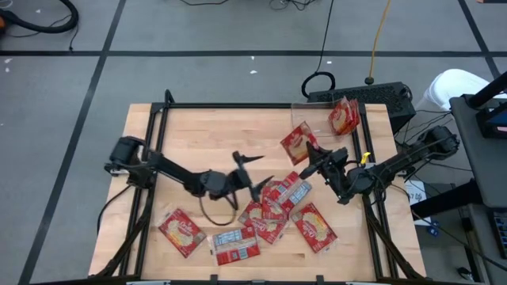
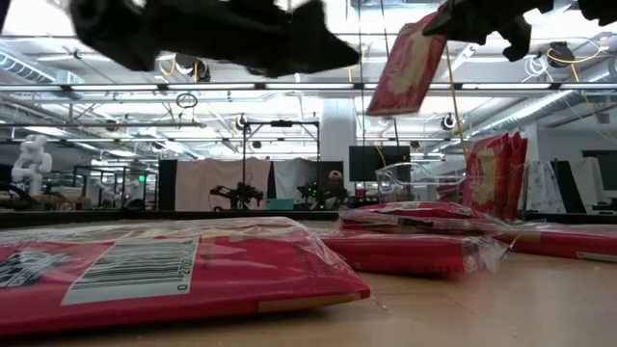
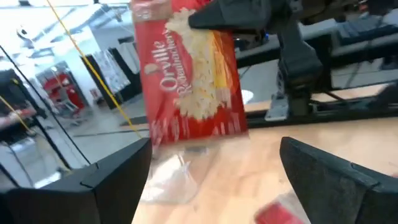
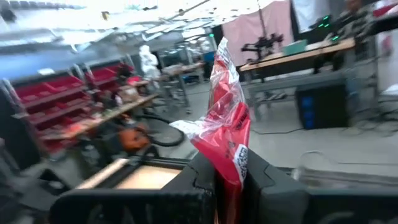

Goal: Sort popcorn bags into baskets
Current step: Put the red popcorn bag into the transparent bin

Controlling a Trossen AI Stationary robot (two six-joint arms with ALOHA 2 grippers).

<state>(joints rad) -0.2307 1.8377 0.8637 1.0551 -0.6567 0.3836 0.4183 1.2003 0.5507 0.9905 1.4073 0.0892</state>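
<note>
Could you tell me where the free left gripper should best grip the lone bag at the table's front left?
Come straight down on the bag and pinch a short edge: it lies flat and apart from the pile, so its edges look free. The left gripper is open; the right gripper holds another bag.

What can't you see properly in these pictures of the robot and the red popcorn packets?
- Clear see-through plastic bin, high view: its walls barely show against the table, so its edges are hard to trace.
- Pile of flat red popcorn packets, high view: they overlap, so an exact count is not possible.
- Left gripper, low view: only a dark blur at the top edge.
- Held red packet, right wrist view: seen edge-on, print unreadable, lower end hidden by the right gripper.
</note>
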